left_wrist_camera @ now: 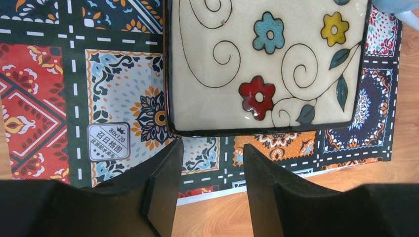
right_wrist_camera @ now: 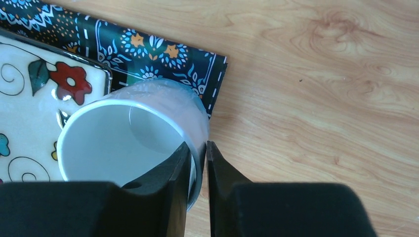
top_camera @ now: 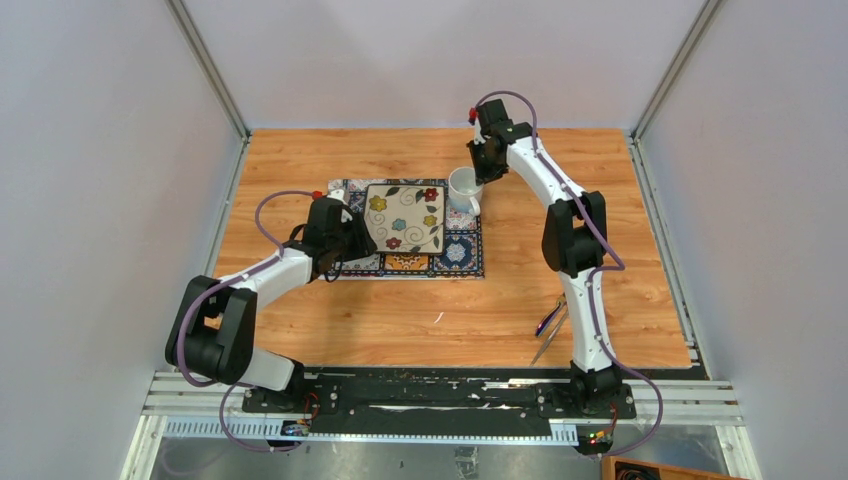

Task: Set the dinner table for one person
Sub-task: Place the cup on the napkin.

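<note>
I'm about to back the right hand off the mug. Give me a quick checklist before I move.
1. Plate lying on placemat: ok.
2. Mug upright at plate's far right corner: ok.
3. Mug set down, not lifted: cannot tell.
4. Right hand straddling mug wall, grip loose: cannot tell.
5. Left hand open, empty, clear of plate: ok.
6. Utensils on placemat: not ok, lying on table beside right arm.

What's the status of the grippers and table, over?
Left gripper open, hovering at placemat edge by plate. Right gripper straddles mug rim, grip unclear. Dinner table: plate on placemat, mug at its corner. Nothing blocking.
</note>
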Tool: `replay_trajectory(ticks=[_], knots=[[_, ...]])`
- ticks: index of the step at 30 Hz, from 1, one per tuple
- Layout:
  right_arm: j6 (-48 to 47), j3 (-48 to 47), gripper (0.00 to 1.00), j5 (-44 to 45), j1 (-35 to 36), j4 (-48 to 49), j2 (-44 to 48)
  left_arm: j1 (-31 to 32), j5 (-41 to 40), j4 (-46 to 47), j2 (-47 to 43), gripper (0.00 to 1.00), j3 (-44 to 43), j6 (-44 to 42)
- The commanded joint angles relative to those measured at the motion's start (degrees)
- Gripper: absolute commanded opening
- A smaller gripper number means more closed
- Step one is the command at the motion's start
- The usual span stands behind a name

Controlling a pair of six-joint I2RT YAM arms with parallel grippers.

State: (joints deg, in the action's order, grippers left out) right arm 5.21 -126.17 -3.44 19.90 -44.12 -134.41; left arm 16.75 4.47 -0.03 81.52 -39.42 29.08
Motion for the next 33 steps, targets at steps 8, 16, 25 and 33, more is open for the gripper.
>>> replay_trajectory(ticks=[8, 16, 25, 33], knots=[[0.19, 0.69, 0.42, -0.98, -0.65, 1.25, 0.97, 0.56, 0.54, 1.61, 0.84, 0.52, -0.94, -0.50], [-0.07, 3.00, 0.46, -0.09, -0.68, 2.09, 5.00, 0.56, 0.15, 1.62, 0.55, 0.52, -0.84, -0.43], [0.58, 11.07, 0.46, 2.23, -0.66, 3.69, 15.07, 0.56, -3.33, -1.23, 0.16, 0.52, -5.39, -2.34], [2.19, 26.62, 0.46, -0.13, 0.54, 10.10, 28.47, -0.15, -4.23, -7.51, 7.27, 0.52, -17.64, -4.22]])
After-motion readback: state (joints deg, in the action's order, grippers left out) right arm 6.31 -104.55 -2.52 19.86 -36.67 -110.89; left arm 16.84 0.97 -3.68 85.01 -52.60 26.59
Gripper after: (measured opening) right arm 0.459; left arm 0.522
